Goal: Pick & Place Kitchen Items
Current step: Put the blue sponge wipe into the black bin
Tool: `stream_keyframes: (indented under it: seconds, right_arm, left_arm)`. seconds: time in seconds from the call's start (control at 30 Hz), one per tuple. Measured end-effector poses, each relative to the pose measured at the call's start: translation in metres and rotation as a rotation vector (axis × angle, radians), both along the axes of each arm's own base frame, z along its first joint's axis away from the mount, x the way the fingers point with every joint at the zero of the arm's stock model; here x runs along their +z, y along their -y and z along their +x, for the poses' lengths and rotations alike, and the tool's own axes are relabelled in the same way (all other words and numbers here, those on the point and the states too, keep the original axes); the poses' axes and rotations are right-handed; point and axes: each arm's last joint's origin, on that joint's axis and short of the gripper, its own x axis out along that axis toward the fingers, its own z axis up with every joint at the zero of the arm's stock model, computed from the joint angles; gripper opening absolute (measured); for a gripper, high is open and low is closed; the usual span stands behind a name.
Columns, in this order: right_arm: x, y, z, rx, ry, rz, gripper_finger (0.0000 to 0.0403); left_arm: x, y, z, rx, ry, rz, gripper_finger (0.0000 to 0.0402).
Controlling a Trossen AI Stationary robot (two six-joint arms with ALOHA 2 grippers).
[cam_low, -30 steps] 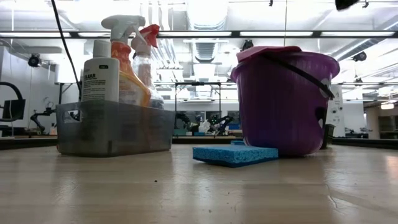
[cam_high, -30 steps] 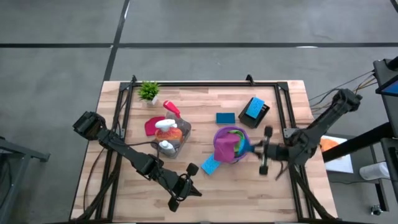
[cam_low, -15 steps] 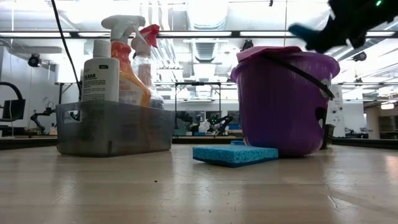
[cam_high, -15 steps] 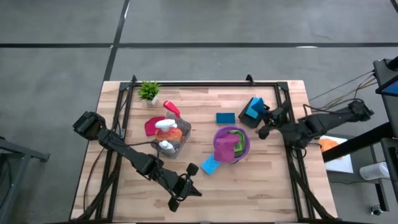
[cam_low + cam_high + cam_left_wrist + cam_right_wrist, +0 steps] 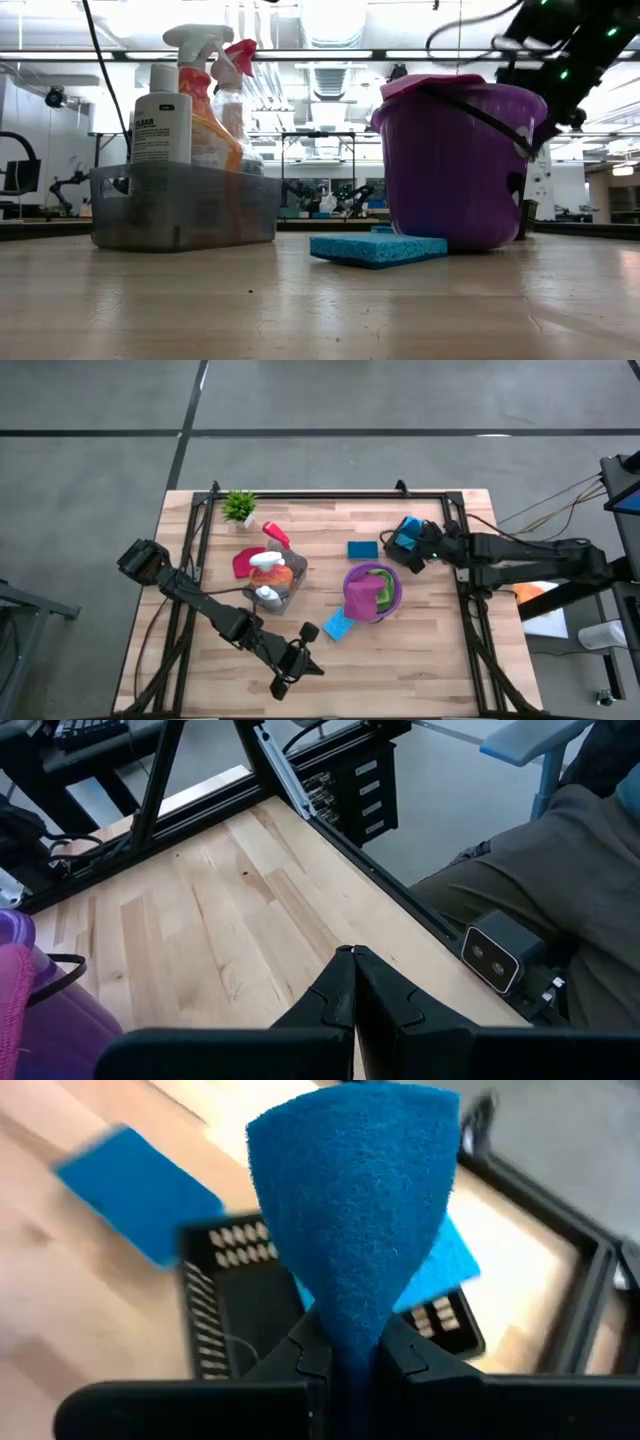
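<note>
A blue cloth (image 5: 352, 1200) is being pinched by the right claw (image 5: 345, 1355) above a small black tray (image 5: 215, 1305) at the far right part of the counter (image 5: 420, 650). The cloth is folding between the fingers, so it is probably soft and light; an edge grip seems enough. This fold is being shown only by the right wrist view. The left claw (image 5: 352, 982) is being kept clenched, with nothing in it, near the counter's front edge.
</note>
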Motion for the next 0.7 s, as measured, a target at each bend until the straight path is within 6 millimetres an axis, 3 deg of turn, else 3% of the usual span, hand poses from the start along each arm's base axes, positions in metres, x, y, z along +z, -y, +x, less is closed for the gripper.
stream_keyframes:
  seconds: [0.43,0.7]
  right_arm:
    - [-0.029,0.037,0.013,-0.114,-0.225,0.073,0.0023]
    - [-0.029,0.048,0.035,-0.079,-0.262,0.063,0.0023]
  left_arm:
    - [0.0,0.0,0.0,0.001,-0.005,0.0,0.0001]
    - [0.0,0.0,0.0,0.001,-0.006,0.001,0.0001]
